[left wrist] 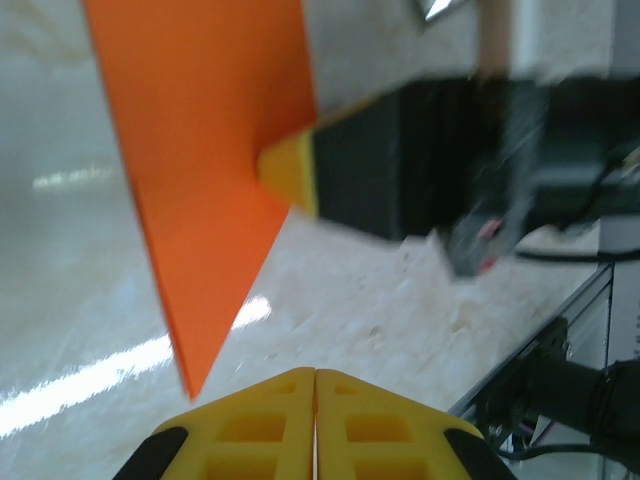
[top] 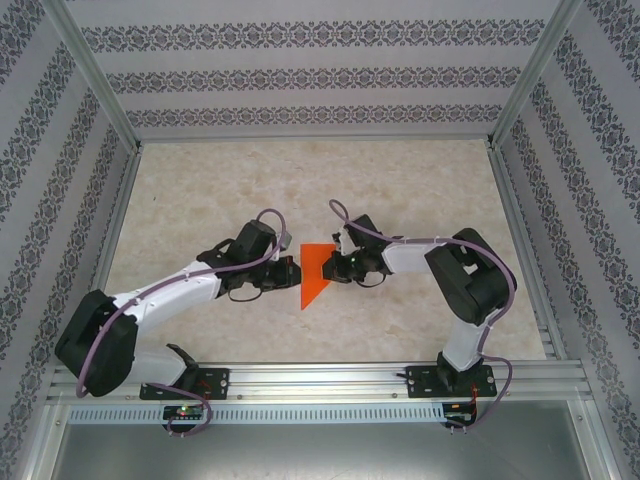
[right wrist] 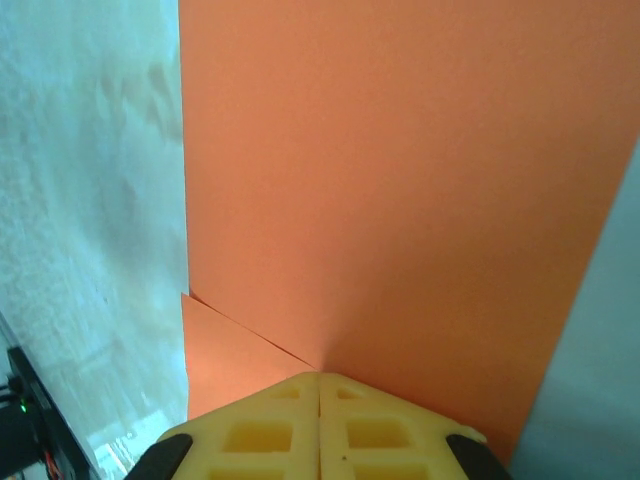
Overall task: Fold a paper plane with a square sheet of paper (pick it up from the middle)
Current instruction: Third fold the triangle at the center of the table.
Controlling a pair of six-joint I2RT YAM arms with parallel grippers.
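Note:
The orange sheet of paper [top: 316,275] lies folded into a flat wedge at the table's middle, its point toward the near edge. My right gripper [top: 336,266] is shut, its tip on or just over the paper. In the right wrist view the closed yellow fingers [right wrist: 320,376] are on or just over the sheet of paper [right wrist: 400,180] where a folded flap [right wrist: 225,355] meets the main layer. My left gripper [top: 291,268] sits just left of the paper, shut and empty. In the left wrist view its jaws [left wrist: 315,373] are pressed together short of the paper [left wrist: 200,150], with the right gripper's fingertip [left wrist: 290,170] on the paper.
The marbled table top [top: 200,200] is boxed in by patterned walls and aluminium posts [top: 95,75]. A metal rail [top: 320,385] carrying both arm bases runs along the near edge. Purple cables loop over both arms.

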